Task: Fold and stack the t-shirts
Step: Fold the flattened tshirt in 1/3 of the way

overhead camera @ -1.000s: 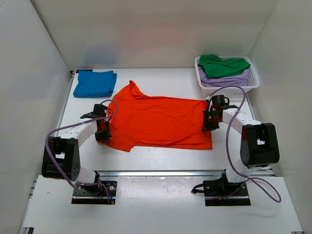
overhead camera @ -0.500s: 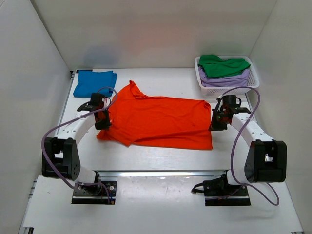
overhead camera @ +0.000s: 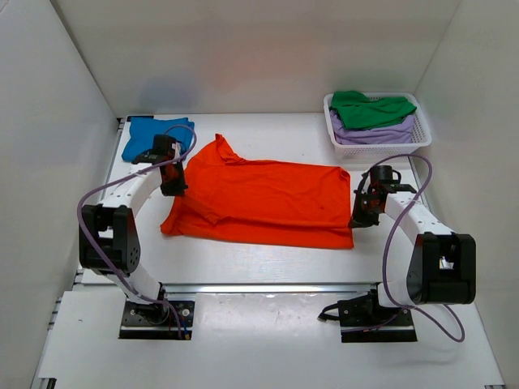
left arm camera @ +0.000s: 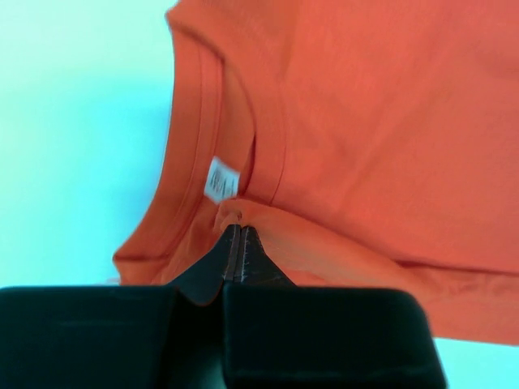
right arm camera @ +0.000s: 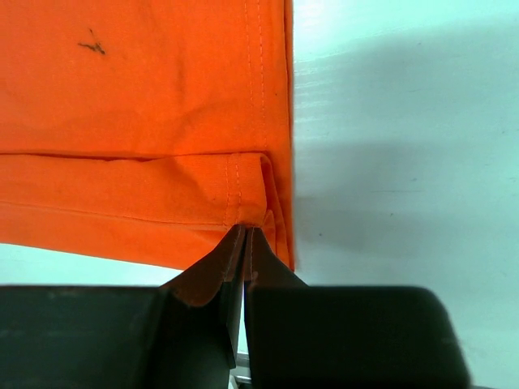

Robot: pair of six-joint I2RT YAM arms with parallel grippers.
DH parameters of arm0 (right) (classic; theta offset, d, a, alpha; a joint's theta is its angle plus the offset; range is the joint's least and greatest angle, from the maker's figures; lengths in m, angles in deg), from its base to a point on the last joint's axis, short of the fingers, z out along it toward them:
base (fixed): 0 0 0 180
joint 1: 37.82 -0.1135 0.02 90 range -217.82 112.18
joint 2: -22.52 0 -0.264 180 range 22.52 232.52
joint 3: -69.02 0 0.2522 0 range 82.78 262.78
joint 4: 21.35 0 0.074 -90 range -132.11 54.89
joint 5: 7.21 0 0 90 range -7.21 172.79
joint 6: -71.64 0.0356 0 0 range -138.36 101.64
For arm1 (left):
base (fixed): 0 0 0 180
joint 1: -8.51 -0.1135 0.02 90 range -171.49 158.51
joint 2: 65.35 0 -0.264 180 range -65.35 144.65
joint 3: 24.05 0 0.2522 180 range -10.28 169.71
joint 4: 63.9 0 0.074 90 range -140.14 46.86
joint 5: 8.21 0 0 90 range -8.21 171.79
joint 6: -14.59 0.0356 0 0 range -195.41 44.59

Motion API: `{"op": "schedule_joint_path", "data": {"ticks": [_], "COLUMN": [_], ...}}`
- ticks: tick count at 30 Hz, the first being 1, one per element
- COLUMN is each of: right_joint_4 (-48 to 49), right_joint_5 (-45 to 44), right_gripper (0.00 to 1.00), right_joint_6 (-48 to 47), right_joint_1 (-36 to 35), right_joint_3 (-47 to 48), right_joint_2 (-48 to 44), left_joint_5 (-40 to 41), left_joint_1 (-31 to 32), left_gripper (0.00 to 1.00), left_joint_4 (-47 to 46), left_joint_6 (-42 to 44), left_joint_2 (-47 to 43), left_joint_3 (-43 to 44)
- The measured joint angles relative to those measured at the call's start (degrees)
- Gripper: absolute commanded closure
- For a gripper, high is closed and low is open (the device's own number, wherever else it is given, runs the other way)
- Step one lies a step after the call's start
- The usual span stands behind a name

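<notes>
Orange t-shirt point(overhead camera: 268, 203) pinched by left claw point(left arm camera: 235, 232), right claw point(right arm camera: 246, 232), label point(left arm camera: 217, 180) text illegible

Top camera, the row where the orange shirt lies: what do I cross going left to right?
left hand, shut on the shirt's left edge → orange t-shirt → right hand, shut on the shirt's right hem
</notes>
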Motion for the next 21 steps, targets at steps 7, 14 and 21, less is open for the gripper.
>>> {"op": "schedule_joint_path", "data": {"ticks": [7, 14, 21], "right_joint_4": [1.1, 1.7, 5.5], "right_joint_5": [0.0, -1.9, -3.7], "right_gripper": [0.99, 0.64, 0.58], "right_joint_6": [0.1, -0.1, -0.7], "right_joint_1": [0.7, 0.9, 0.5], "right_joint_3": [0.0, 2.3, 8.0], "right_joint_2": [1.8, 6.8, 8.3], "left_joint_5": [-0.3, -0.6, -0.6], "left_joint_1": [-0.1, -0.4, -1.1], "left_gripper": [1.00, 0.65, 0.56], "left_joint_4": [-0.1, -0.1, 0.0], "left_joint_6": [0.0, 0.5, 0.7], "left_joint_2": [5.0, 9.6, 13.5], "left_joint_3": [4.8, 7.8, 15.9]}}
